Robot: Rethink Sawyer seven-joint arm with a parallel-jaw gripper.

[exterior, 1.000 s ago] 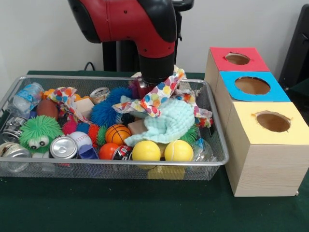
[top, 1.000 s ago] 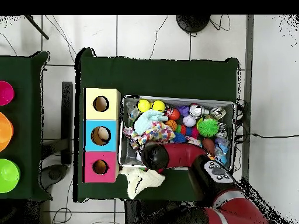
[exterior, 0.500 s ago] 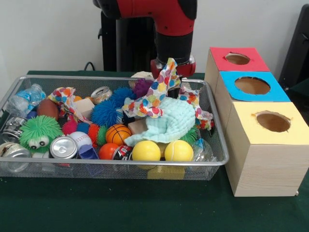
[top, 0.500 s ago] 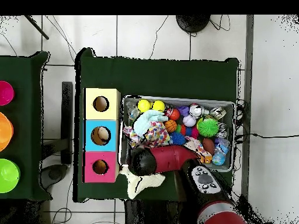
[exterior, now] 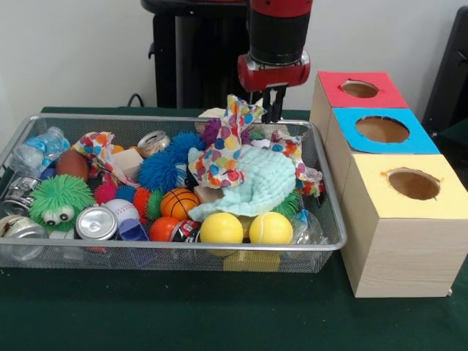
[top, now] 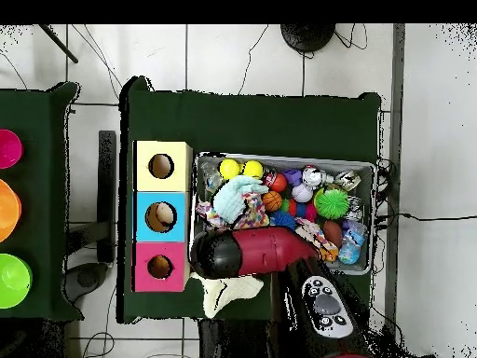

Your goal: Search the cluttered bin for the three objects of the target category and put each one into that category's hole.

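Gripper [exterior: 268,102] has risen toward the red box [exterior: 358,89] | fingers are closed and empty, with a spotted cloth [exterior: 227,150] in the bin [exterior: 322,245].

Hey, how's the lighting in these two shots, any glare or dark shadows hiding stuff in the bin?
Front view: even indoor light; small highlights on the two yellow balls and the can top, nothing washed out, only soft shadow under the wire bin. Overhead view: the arm covers the bin's side nearest the robot's base; the green cloth reads dark, but no glare.
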